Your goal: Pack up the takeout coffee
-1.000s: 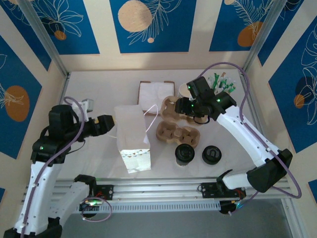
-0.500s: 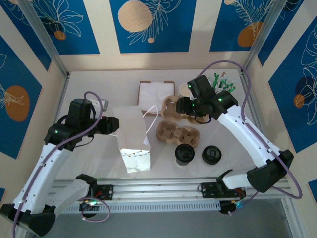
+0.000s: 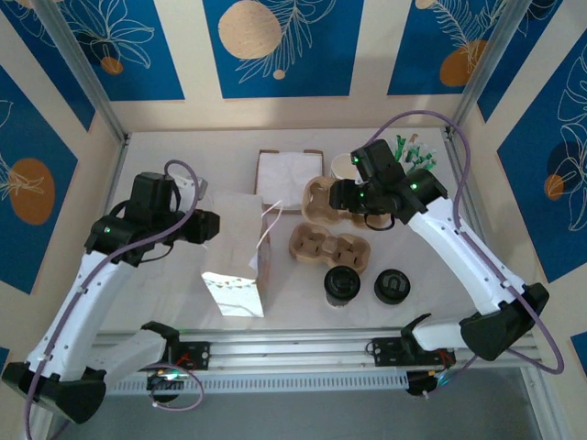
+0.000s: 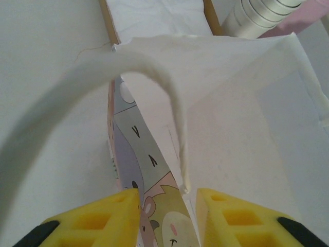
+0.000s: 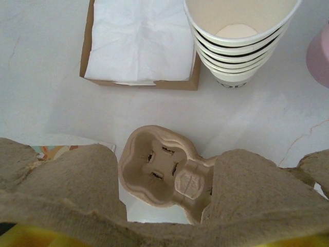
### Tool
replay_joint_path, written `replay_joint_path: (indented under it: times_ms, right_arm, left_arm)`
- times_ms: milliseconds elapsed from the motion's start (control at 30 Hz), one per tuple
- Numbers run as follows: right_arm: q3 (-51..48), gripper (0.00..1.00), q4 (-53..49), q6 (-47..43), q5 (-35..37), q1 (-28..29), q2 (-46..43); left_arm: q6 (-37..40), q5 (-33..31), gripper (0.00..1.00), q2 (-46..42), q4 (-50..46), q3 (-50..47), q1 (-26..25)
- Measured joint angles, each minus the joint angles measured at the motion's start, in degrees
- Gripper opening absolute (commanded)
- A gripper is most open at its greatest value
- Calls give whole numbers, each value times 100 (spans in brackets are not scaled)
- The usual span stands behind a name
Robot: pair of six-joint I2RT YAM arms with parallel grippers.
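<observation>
Coffee, a small cream paper cup with round black plastic lid [image 3: 341,284], stands upright near the front of the white counter [image 3: 202,156], just beside a loose black lid [image 3: 393,286] and apart from both arms. It is probably light, thin-walled and easy to crush or tip, so a gentle hold around the body just under the lid seems best. The left pincer [image 4: 168,206] is clamped on the white paper bag [image 3: 240,247] at its rim. The right pincer [image 3: 343,196] grips a brown pulp cup carrier [image 3: 318,195].

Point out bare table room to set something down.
Free: back-left corner, left of the napkin box; front strip between paper bag and lidded cup. Crowded: centre-right, around the held carrier, tabletop carrier, loose lid and cup stack.
</observation>
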Motion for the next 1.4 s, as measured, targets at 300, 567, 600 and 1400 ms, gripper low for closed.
replay_joint_path:
  times_ms: [300,567,600,1400]
  right_arm:
    - [-7,56,-31,-42,-2,0,-103]
    - [-31,56,-85,-85,-2,0,-146]
    - [-31,56,-96,-87,-2,0,-146]
    - [28,56,-461,-535,-20,-2,-433]
  left_arm:
    - [398,-90,47,68,-140,317,0]
    - [702,-90,36,302,-195,350,0]
    - [756,-92,33,315,-197,350,0]
    - [1847,538,8,369,173,455,-2]
